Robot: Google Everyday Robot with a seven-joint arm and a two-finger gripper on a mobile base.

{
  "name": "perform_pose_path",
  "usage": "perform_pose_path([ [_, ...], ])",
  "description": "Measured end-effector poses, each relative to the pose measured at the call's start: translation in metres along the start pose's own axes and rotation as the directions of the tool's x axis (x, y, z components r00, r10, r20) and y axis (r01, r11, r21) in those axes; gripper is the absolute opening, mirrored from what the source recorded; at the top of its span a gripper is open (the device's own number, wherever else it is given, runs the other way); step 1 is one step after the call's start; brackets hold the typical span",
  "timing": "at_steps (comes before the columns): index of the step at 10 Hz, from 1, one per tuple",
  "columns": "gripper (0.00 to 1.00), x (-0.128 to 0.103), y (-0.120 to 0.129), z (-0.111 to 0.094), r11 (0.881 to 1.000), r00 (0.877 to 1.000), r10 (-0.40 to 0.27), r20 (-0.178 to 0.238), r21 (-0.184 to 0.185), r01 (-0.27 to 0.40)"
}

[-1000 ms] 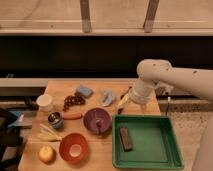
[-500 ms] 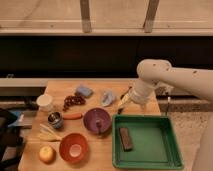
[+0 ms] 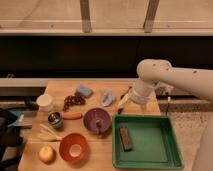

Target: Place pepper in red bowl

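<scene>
The pepper [image 3: 72, 116] is lying on the table [image 3: 60, 89], between a small dark cup [image 3: 55, 119] on its left and the purple bowl [image 3: 96, 120] on its right, with the red bowl [image 3: 62, 146] just nearer. The gripper [image 3: 123, 102] is being held well to the right, by the far edge of the green tray [image 3: 150, 162]; it is open. The pepper is being judged light, fairly stiff and smooth-skinned, so it is probably best taken gently across its slender middle.

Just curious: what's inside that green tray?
A dark brown block lies in the green tray, hiding the floor beneath. The hand hangs just behind the tray's far edge.
</scene>
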Motion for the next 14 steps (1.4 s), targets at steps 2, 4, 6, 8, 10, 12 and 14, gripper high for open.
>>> perform_pose_path([
  [2,0.78,0.0,0.0,0.0,1.0,1.0,0.0,0.0,0.0,0.0],
  [4,0.78,0.0,0.0,0.0,1.0,1.0,-0.002,0.0,0.002,0.002],
  [6,0.78,-0.005,0.009,-0.001,0.999,0.999,-0.039,0.0,0.029,0.039],
  [8,0.78,-0.011,0.032,-0.002,0.992,0.994,-0.109,-0.001,0.065,0.109],
  [10,0.78,-0.016,0.052,-0.005,0.981,0.985,-0.173,-0.002,0.088,0.172],
  [12,0.78,-0.021,0.088,-0.002,0.956,0.961,-0.277,-0.015,0.099,0.277],
  [14,0.78,-0.021,0.13,0.002,0.906,0.911,-0.411,-0.034,0.098,0.412],
])
